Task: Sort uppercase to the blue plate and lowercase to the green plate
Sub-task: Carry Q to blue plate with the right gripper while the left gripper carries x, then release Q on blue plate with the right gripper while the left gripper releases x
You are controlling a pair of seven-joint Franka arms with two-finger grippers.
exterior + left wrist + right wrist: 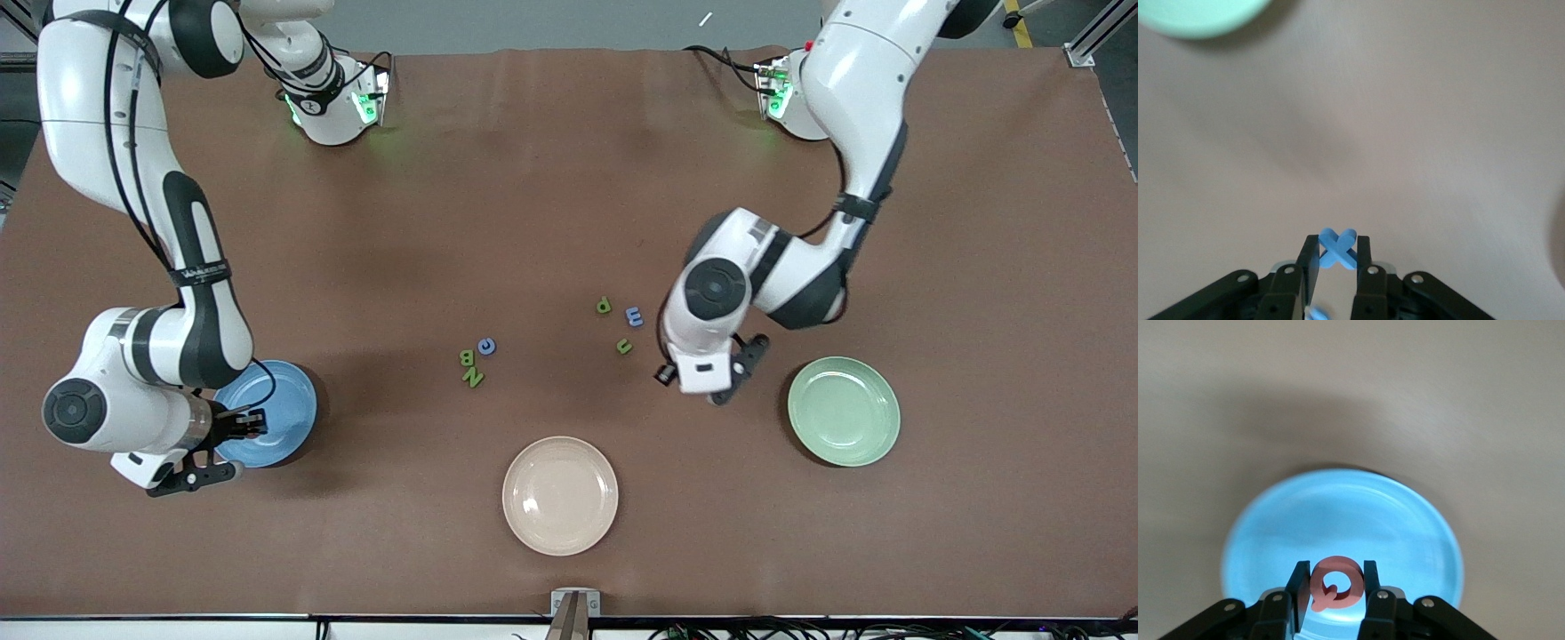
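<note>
1. Over the blue plate (1338, 527) hangs the right gripper (1334, 587), and its two fingers squeeze the pink-red Q (1335, 582).
2. Seen from the front, the blue plate (280, 404) sits at the right arm's end of the table, partly hidden by that arm.
3. Up in the air over bare table, the left gripper (1337, 257) pinches the blue x (1337, 248) between its fingers.
4. That gripper (725, 378) is over the table between the loose letters and the green plate (843, 411).
5. The green plate lies at the left arm's end of the table, and nothing is on it.
6. Its edge (1201, 17) shows in a corner of the left wrist view.
7. A cream plate (560, 494) lies between the other two plates, nearer to the front camera.
8. Near the middle of the table lie the blue O (486, 346), the green B (466, 357) and the green N (474, 378), close together.
9. The N is the nearest of these three to the front camera.
10. More toward the left arm's end lie the green p (604, 306), the blue E-shaped letter (634, 316) and the green u (624, 346).
11. The u is the nearest of those three to the front camera.
</note>
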